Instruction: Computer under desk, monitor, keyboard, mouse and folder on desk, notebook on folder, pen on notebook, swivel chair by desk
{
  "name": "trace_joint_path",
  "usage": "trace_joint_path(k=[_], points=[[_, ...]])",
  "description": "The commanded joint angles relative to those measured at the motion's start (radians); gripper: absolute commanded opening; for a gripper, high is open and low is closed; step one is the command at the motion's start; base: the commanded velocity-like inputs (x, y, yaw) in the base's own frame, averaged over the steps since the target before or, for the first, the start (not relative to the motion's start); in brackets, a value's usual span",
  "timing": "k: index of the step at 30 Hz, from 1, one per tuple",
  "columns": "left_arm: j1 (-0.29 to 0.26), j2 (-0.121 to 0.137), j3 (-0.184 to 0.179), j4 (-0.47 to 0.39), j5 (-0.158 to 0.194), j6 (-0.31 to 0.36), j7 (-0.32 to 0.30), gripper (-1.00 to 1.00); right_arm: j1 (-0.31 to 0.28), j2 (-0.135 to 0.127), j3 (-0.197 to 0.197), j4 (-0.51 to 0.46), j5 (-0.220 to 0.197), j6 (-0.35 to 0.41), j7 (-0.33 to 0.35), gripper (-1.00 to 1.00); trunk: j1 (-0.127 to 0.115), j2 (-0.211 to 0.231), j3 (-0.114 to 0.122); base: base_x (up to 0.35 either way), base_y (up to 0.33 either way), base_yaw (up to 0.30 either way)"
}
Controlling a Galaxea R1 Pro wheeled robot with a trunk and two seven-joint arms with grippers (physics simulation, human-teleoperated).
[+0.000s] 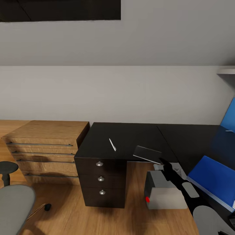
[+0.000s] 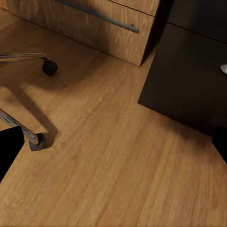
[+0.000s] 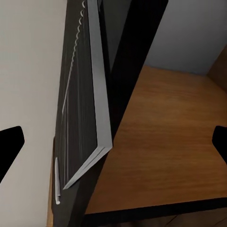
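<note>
The black desk [image 1: 130,133] carries the thin white pen [image 1: 112,144] and the dark grey notebook [image 1: 147,153], whose corner sticks out past the desk's inner edge. My right gripper [image 1: 162,162] sits just at that overhanging corner. In the right wrist view the notebook [image 3: 90,118] appears edge-on between the spread fingers [image 3: 10,146], so the right gripper [image 3: 113,142] is open. The blue folder [image 1: 213,179] lies on the desk's right wing. Under the desk stands the grey computer [image 1: 161,192]. The swivel chair [image 1: 13,205] is at lower left. My left gripper [image 2: 113,146] hangs open over the floor.
A light wooden drawer chest [image 1: 45,147] stands left of the desk's black drawer unit [image 1: 101,182]. The chair's chrome legs and casters [image 2: 37,141] spread over the wooden floor near the drawer unit [image 2: 189,80]. A blue back panel [image 1: 230,117] rises at far right.
</note>
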Motion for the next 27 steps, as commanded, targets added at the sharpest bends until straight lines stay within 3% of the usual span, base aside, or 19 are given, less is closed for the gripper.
trace_joint_path(k=[1, 27], points=[[0.000, -0.001, 0.003, -0.002, -0.006, 0.000, 0.004, 1.00, -0.001, 0.001, -0.005, 0.000, -0.005, 0.009, 0.001, 1.00, 0.000, 0.000, -0.001, 0.000, 0.000, 0.000], [0.000, -0.001, 0.000, -0.002, -0.007, 0.001, -0.002, 1.00, -0.001, 0.003, -0.005, 0.000, -0.005, 0.006, 0.001, 1.00, 0.000, 0.000, -0.001, 0.000, 0.000, 0.000]])
